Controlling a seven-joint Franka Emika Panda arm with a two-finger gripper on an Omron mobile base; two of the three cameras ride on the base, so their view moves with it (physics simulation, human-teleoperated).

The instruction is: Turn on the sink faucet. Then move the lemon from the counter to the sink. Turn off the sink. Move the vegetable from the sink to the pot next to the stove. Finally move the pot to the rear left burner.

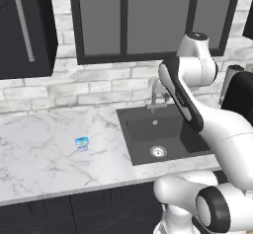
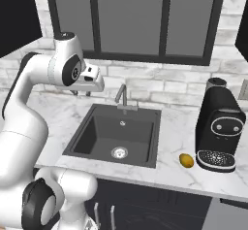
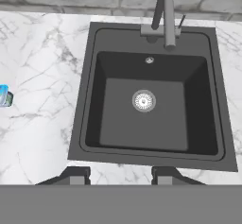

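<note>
Above the dark grey rectangular sink basin (image 3: pixel 151 109) hangs the pincer (image 3: pixel 120 175), its two dark tips parted a modest way with only bare marble between them, so it holds nothing. It looks straight down past the basin's near rim. At the back rim stands the slim grey metal faucet (image 3: pixel 166 15), its spout reaching over the basin and its small lever just beside the upright; no water shows, and the round silver drain ring (image 3: pixel 143 100) lies dry in the floor of the basin. By my judgement the first step, turning the faucet on, is not yet done. The next move calls for carrying the pincer toward the back rim and nudging the lever. On the white grey-veined marble worktop (image 1: pixel 44 149), right of the sink, the small yellow lemon (image 2: pixel 186 160) sits near the front edge, just beside the black coffee machine (image 2: pixel 220 127). Left of the sink stands a small blue-and-white cup (image 1: pixel 82 143).
</note>
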